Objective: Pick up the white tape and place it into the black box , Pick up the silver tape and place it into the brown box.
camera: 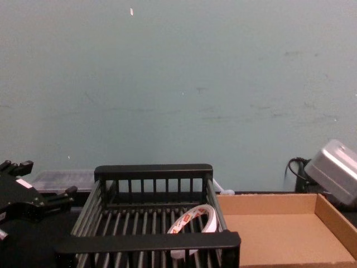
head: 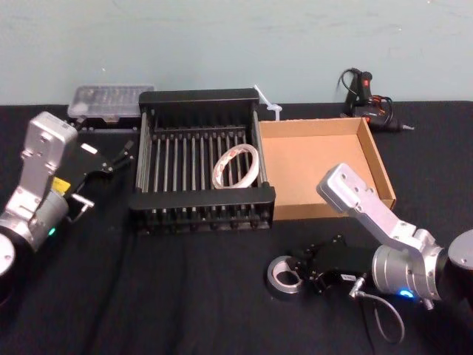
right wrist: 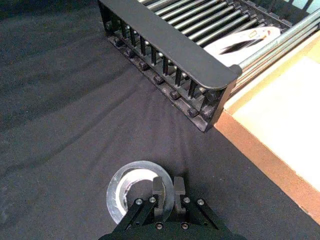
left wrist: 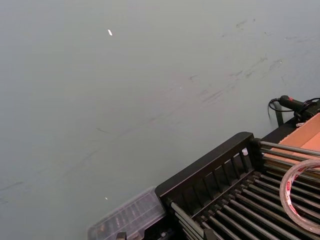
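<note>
The bench point(head: 185, 296), draped in black cloth, carries everything. At its middle sits the black box point(head: 199, 118), a slatted crate. The brown box point(head: 380, 163) stands against the black box's right side, wall to wall. That probably keeps both drop spots within a short reach. It holds nothing yet.

A clear plastic case point(head: 111, 100) lies just behind the black box's rear left corner. A black and red hand tool point(head: 366, 92) lies well behind and to the right of the black box, past the brown box. Neither has a part in the job.

The left gripper point(head: 122, 155) hangs just off the black box's left side with its fingers spread and nothing between them. It seems to be held aside so the crate is free.

The white tape point(head: 236, 166) is already inside the black box, tilted on the bars near the right-hand wall, so that half of the job looks done.

The silver tape point(right wrist: 137, 190) lies flat on the bench in front of the black box's front right corner, on the robot's side. The right gripper point(right wrist: 169, 186) is down on it. Its fingers are drawn close, one in the centre hole and one outside, and they pinch the roll's wall. For a roll lying flat, the wall looks the easiest part to grip. The roll does not look lifted yet. The carry to the brown box should be short.
</note>
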Controlling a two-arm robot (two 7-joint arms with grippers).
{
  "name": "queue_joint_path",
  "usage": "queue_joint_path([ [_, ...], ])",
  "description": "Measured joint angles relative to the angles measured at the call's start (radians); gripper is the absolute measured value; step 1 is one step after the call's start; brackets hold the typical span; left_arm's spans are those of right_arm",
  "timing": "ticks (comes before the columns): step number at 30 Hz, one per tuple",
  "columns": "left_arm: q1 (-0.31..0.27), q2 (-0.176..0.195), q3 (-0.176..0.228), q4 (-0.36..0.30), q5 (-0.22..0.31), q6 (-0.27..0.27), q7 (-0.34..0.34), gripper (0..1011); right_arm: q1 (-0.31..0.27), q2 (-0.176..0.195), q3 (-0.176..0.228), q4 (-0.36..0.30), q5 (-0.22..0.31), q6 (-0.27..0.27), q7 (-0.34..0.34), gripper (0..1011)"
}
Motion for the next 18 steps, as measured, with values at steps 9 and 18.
queue_joint_path([
  [9,0.000,0.000,0.000,0.000,0.000,0.000,0.000,1001,-0.008,0.005,0.016,-0.012,0.007,-0.008,-0.007,135],
  [18,0.000,0.000,0.000,0.000,0.000,0.000,0.000,1001,-0.016,0.006,0.078,-0.032,0.045,-0.004,-0.045,135],
])
